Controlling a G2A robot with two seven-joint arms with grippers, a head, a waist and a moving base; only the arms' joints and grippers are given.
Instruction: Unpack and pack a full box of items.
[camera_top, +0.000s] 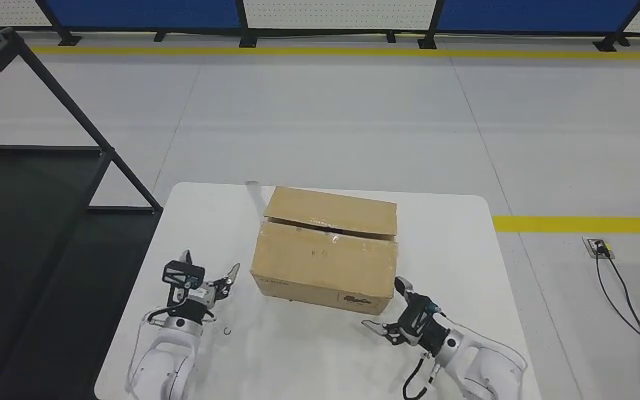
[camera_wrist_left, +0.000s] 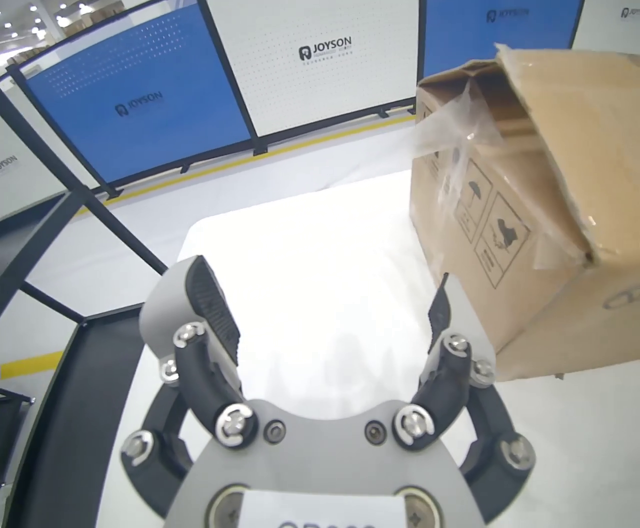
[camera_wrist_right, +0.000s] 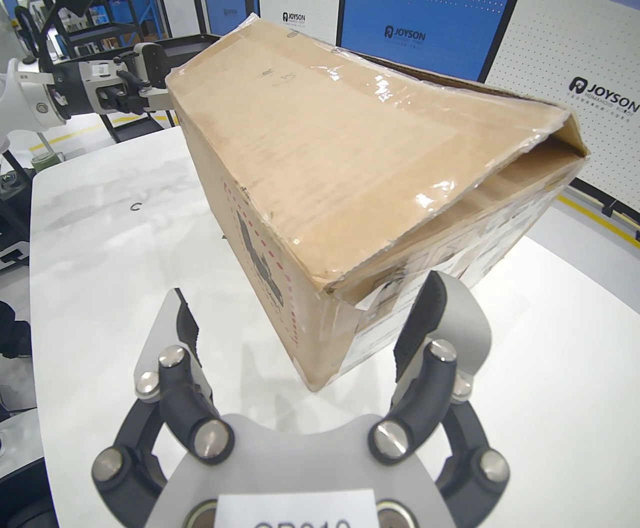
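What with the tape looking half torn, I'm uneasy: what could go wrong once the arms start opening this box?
1. Loose clear tape hangs off the box; it could stick to the left gripper.
2. The top flap already gapes at one end, so lifting might tear it.
3. The right gripper is open too, nothing holds the box, and it might slide.

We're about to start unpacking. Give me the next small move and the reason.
Probably raise the right gripper to the lifted end of the top flap on the cardboard box and pry it up. Both it and the left gripper are open and empty beside the box, whose flaps are not yet folded back.
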